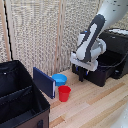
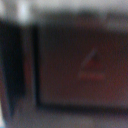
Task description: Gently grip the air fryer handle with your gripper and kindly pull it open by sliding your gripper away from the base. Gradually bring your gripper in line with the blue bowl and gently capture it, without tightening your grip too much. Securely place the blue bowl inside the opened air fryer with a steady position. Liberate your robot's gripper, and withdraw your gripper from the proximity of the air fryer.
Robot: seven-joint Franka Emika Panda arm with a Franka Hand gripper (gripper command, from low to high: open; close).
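Exterior view: pincer point(image 1: 83, 75) at air fryer point(image 1: 111, 60) drawer edge

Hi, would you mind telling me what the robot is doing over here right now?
The white robot arm has its gripper down at the front of the black air fryer, by its drawer, apparently busy with the handle. Whether the gripper has closed on anything cannot be made out; the wrist view is just a dark blur. The blue bowl sits untouched on the wooden floor beside the red cup and a dark blue panel, so nothing has been loaded into the fryer yet.
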